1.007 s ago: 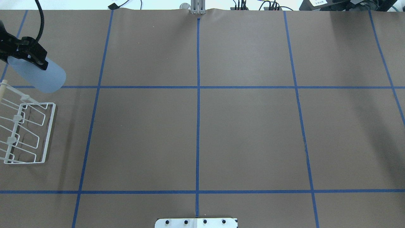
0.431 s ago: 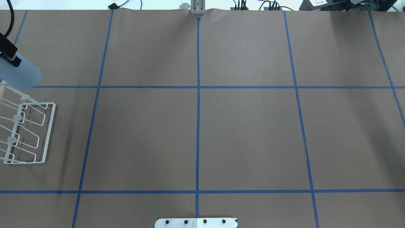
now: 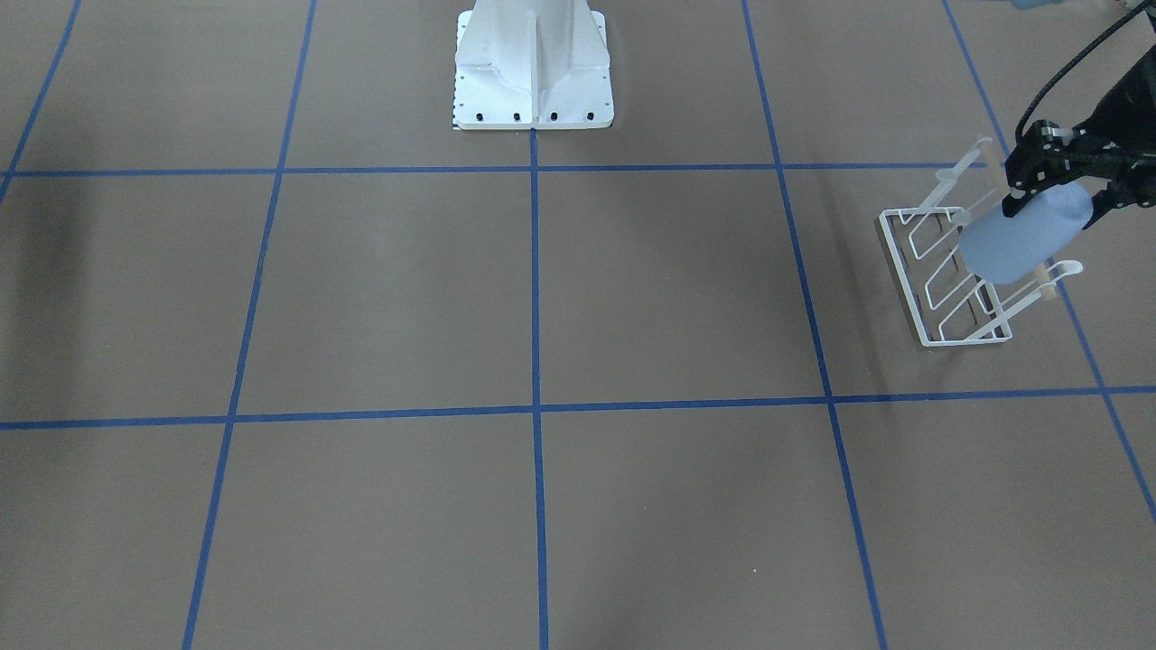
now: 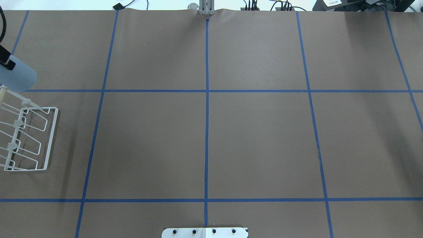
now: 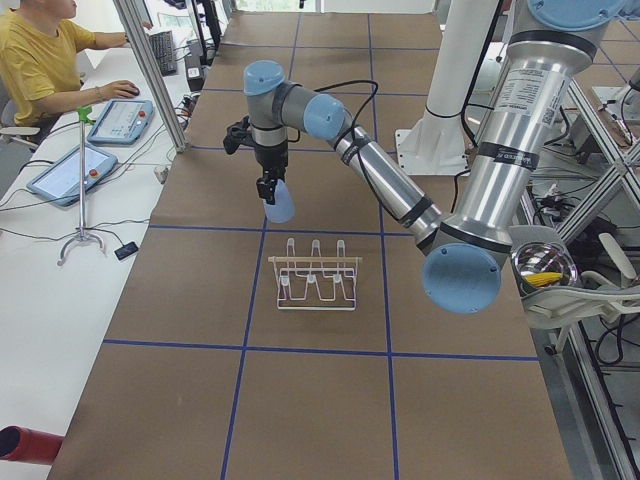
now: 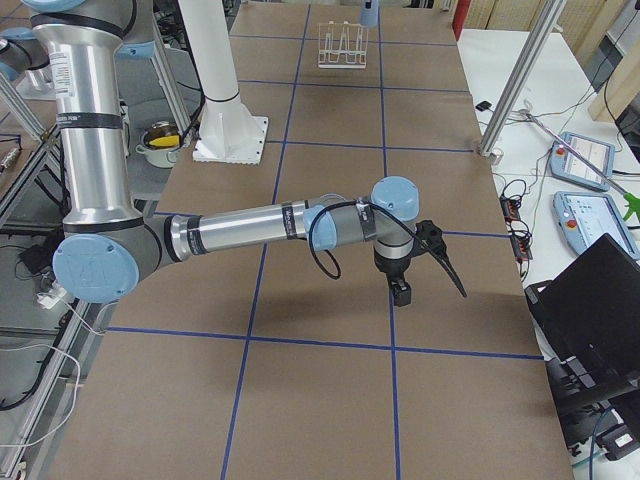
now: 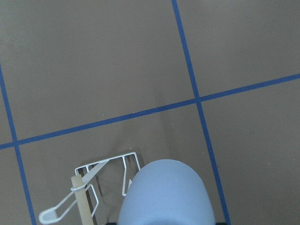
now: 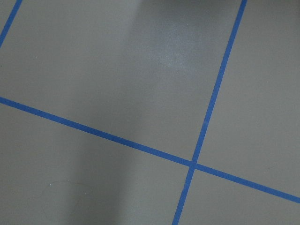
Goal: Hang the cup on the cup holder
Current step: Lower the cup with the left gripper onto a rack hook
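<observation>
Pale blue-grey cup [image 4: 16, 77], clamped in my left gripper [image 3: 1061, 194], has slid further toward nine o'clock in the overhead view. It now hovers at the twelve o'clock end of the cup holder [image 4: 52, 138]. I judge lowering onto a prong comes next.

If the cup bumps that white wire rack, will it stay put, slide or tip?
It would probably slide. The rack is thin open wire, so it is likely light, and nothing visible fastens it to the table. Tipping seems less likely, since its base frame looks wide and low.
</observation>
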Robot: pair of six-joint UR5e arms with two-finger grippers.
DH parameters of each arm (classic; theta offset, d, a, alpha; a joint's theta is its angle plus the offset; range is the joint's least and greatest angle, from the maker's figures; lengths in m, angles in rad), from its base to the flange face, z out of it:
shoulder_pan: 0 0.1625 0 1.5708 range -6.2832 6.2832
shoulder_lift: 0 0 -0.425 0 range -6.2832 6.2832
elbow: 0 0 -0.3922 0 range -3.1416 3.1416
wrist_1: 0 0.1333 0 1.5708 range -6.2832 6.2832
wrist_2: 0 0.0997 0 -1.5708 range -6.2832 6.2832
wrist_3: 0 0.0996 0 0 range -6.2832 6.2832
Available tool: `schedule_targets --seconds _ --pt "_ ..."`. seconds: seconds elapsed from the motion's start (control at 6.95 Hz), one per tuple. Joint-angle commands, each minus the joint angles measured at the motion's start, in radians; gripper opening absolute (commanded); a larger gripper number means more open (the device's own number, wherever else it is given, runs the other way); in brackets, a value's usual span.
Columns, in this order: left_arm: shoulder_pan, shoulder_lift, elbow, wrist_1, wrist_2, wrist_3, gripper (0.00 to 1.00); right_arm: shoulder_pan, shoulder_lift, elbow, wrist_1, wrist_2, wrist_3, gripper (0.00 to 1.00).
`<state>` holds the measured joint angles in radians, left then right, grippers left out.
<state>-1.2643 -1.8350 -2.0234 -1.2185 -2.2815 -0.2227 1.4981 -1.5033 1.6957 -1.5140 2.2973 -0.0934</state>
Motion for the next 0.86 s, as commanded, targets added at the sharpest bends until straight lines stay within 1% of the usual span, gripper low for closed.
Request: schedule_targets --seconds 0.0,0.72 --pt "-0.004 0.037 0.095 -0.143 0.001 0.000 0.00 -0.009 0.000 -0.007 0.000 -0.001 0.001 1.00" --pt "0.003 0.077 0.083 -0.147 -0.001 -0.052 0.00 -0.013 0.000 -0.007 0.000 0.001 0.004 1.00"
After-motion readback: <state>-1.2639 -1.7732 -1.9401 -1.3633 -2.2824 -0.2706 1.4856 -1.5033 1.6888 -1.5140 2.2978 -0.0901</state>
